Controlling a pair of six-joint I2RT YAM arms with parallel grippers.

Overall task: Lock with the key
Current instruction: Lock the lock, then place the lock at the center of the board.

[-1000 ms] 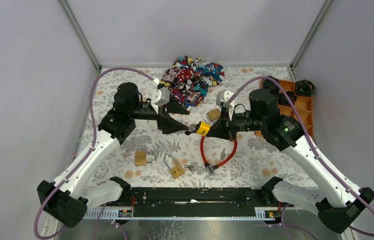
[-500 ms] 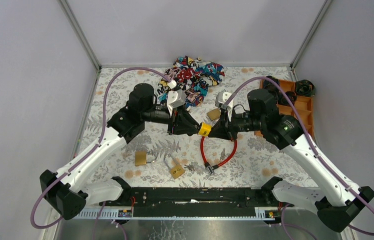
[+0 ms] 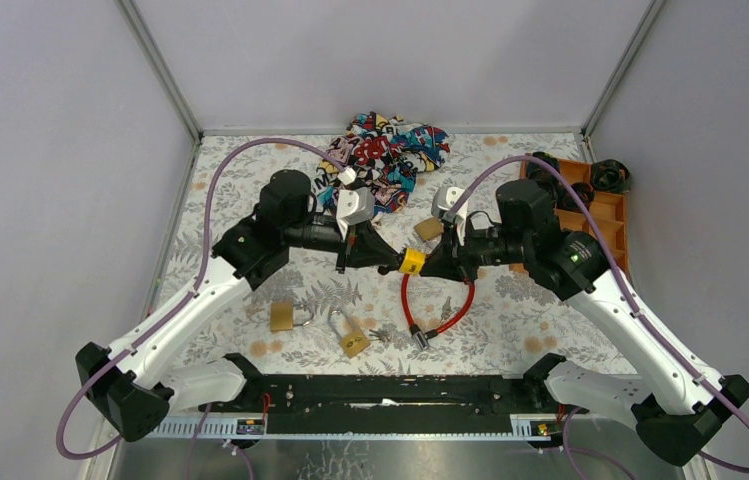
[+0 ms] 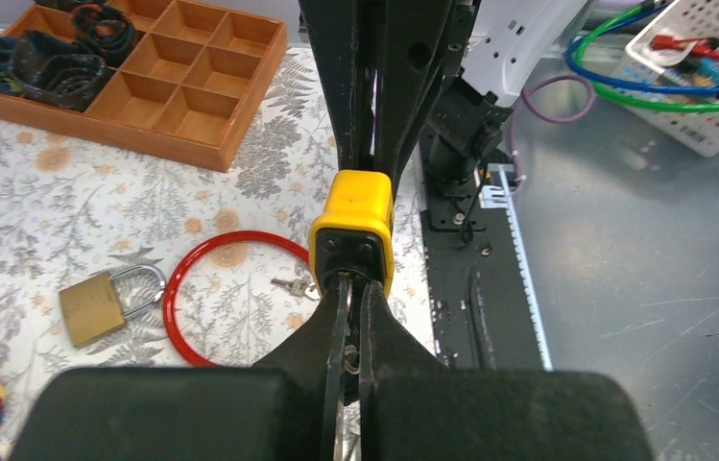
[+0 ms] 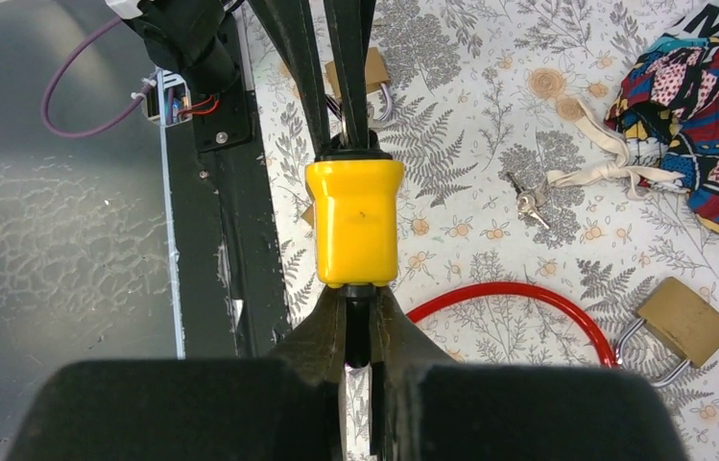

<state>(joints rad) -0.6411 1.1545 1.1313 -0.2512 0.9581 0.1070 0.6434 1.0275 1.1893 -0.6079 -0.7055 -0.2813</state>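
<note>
A yellow lock (image 3: 410,261) hangs above the table's middle, a separate red cable (image 3: 447,308) lying looped on the mat. My right gripper (image 3: 428,265) is shut on the black neck at the lock's right end (image 5: 353,221). My left gripper (image 3: 391,259) meets the lock from the left and is shut on the key (image 4: 347,322), which sticks into the lock's black face (image 4: 349,257). In the left wrist view only a thin metal sliver of the key shows between the fingers. In the right wrist view the right gripper (image 5: 359,300) pinches the black stub.
Two brass padlocks (image 3: 282,316) (image 3: 354,340) lie near the front, a third (image 3: 428,228) behind the lock. Loose keys (image 3: 445,305) lie inside the cable loop. A patterned cloth (image 3: 385,150) sits at the back, an orange tray (image 3: 605,215) at the right, a black rail (image 3: 380,392) along the near edge.
My left arm has moved right up to the yellow lock and its jaws have closed on the key. The right arm and lock have barely shifted.
</note>
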